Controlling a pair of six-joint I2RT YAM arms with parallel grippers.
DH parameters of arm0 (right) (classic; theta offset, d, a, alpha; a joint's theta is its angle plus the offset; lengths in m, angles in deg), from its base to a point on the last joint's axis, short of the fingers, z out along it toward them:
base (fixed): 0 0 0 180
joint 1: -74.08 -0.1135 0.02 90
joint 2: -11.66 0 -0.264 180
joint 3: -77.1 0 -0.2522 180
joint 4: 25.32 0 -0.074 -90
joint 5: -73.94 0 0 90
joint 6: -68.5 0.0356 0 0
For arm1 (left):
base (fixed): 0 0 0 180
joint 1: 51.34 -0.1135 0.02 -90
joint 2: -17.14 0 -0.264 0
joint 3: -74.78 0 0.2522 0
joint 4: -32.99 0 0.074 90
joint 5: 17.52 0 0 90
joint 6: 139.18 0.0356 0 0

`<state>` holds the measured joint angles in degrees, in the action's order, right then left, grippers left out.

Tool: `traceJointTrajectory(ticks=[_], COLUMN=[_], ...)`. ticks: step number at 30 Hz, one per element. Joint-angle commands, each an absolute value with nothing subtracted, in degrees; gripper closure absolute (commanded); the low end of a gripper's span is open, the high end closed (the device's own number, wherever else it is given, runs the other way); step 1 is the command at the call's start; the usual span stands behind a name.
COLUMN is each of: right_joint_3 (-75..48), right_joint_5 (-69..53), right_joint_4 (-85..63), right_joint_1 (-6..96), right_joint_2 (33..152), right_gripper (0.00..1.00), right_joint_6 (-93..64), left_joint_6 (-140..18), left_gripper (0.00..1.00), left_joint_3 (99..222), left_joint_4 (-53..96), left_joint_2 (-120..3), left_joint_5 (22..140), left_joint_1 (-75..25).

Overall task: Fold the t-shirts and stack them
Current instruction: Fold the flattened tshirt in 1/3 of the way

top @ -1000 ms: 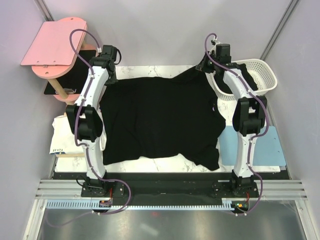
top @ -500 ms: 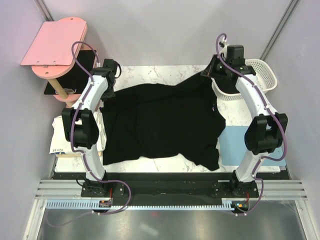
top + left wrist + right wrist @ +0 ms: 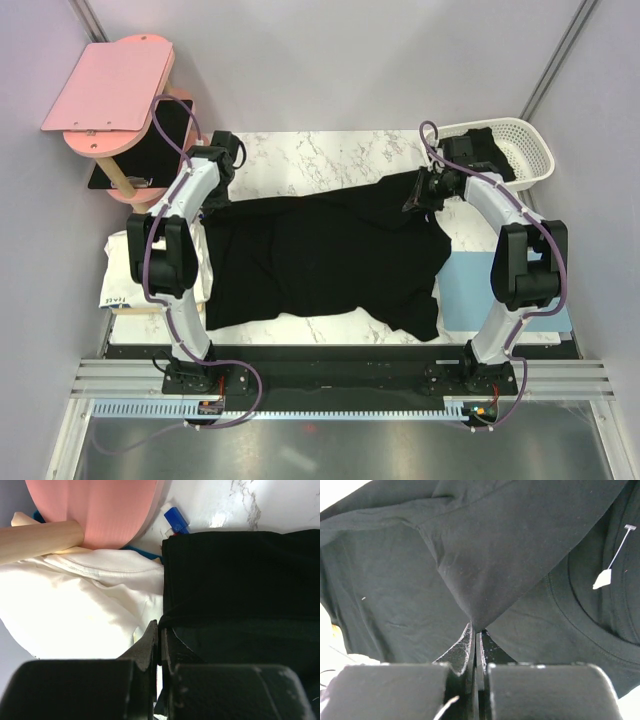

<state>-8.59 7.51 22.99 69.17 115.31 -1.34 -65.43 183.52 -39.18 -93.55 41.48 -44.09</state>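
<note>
Jaws clenched, my left gripper point(image 3: 160, 630) pinches the t-shirt point(image 3: 320, 255) at ten o'clock. My right gripper point(image 3: 475, 627) clamps it at two o'clock.

Both arms pull back toward the bases. Left gripper point(image 3: 208, 200) moves from the far left of the table point(image 3: 320, 160) to a nearer spot. Right gripper point(image 3: 418, 197) moves from beside the basket point(image 3: 500, 124) to a nearer spot. The pinched far edge of the t-shirt point(image 3: 330, 265) comes with them and now lies closer to the near side, with the far right part bunched and lifted. More marble shows beyond the shirt. The right elbow swings outward to the right. The basket is less covered by the arm, and dark cloth shows inside it.
</note>
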Motion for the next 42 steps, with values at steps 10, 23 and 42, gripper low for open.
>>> traceJointTrajectory(ticks=[10,23,42], right_joint_3=[-3.61,-11.02,-8.44], right_joint_5=[10.39,14.87,23.31], right_joint_4=[22.29,20.62,16.66], right_joint_1=[70.21,71.88,71.71], right_joint_2=[115.55,111.06,109.40], right_gripper=[1.00,1.00,1.00], right_joint_6=[-0.84,0.82,4.25], left_joint_6=[-66.84,-68.25,-67.55], left_gripper=[0.98,0.98,0.98], left_joint_3=[183.82,179.33,180.39], left_joint_4=[-37.28,-37.46,-37.64], left_joint_2=[-90.26,-88.85,-90.70], left_joint_5=[39.00,38.56,37.85], left_joint_1=[-43.25,-42.99,-42.73])
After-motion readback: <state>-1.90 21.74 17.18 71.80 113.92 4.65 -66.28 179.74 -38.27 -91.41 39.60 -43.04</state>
